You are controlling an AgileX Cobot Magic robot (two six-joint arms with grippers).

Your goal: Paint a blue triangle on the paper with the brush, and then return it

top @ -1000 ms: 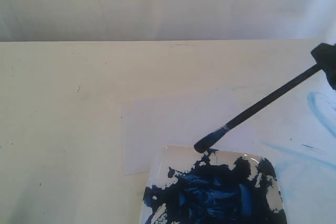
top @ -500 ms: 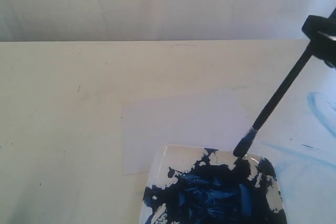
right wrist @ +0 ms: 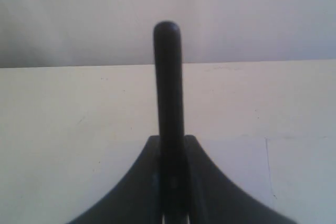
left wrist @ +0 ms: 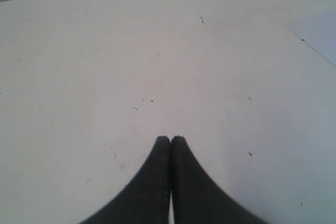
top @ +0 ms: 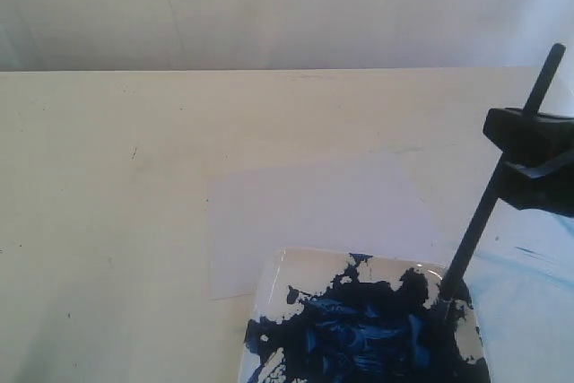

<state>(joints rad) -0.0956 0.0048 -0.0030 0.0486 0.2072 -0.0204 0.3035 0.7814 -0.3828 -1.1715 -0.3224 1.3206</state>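
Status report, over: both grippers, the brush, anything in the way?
Right gripper shut on brush, tip down in paint on dish. Left gripper shut, empty. Paper blank, nothing blocking it.

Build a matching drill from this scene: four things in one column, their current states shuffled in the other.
Things:
1. brush
2. paper
3. dish
4. left gripper

States:
A. shut, over bare table
B. smeared with dark-blue paint
C. lying flat, no triangle on it yet
D. tilted, tip down in the paint

Pairs: 1-D, 2-C, 3-B, 4-A
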